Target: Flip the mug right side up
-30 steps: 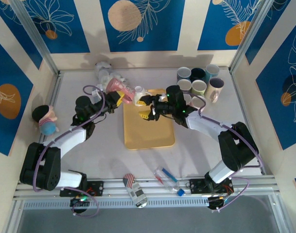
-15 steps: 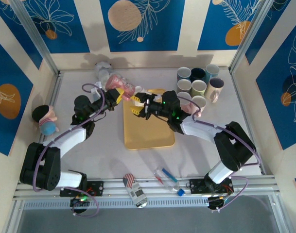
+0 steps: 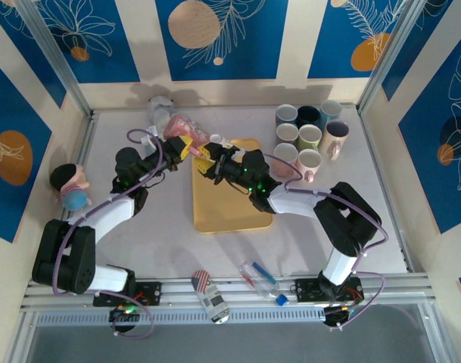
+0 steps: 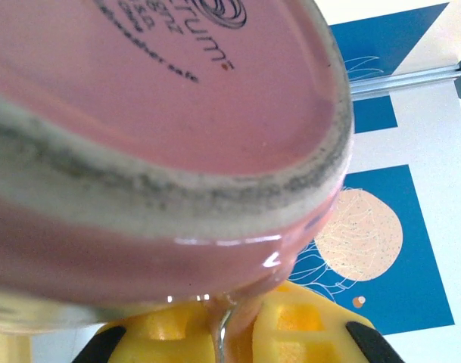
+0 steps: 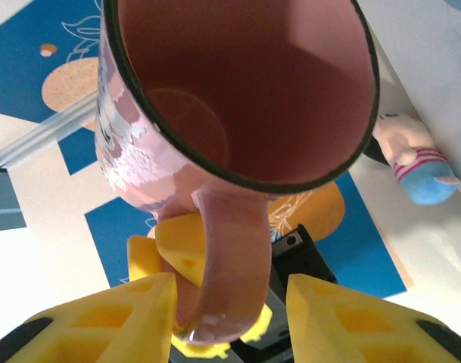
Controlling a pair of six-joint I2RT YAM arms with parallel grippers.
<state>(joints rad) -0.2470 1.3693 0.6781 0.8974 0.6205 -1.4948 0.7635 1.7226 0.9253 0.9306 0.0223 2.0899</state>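
A pink mug (image 3: 183,127) hangs tilted in the air over the back left edge of the yellow tray (image 3: 230,204). My left gripper (image 3: 185,149) is shut on the mug's handle. In the left wrist view the mug's base (image 4: 162,98) looms overhead, and the handle runs down between the yellow fingers (image 4: 306,325). My right gripper (image 3: 206,159) has come in from the right. In the right wrist view the mug's mouth (image 5: 238,98) faces the camera. The handle (image 5: 230,265) sits between that gripper's open fingers (image 5: 351,318), with a gap on the right side.
Several upright mugs (image 3: 309,132) cluster at the back right. A plush doll (image 3: 70,189) lies at the far left. A crumpled wrapper (image 3: 160,110) sits behind the mug. A can (image 3: 210,295) and a pen-like item (image 3: 260,280) lie near the front rail.
My right gripper has slid left to the mug and its fingers have narrowed around the handle. The left gripper has kept its hold and tipped the mug slightly back.
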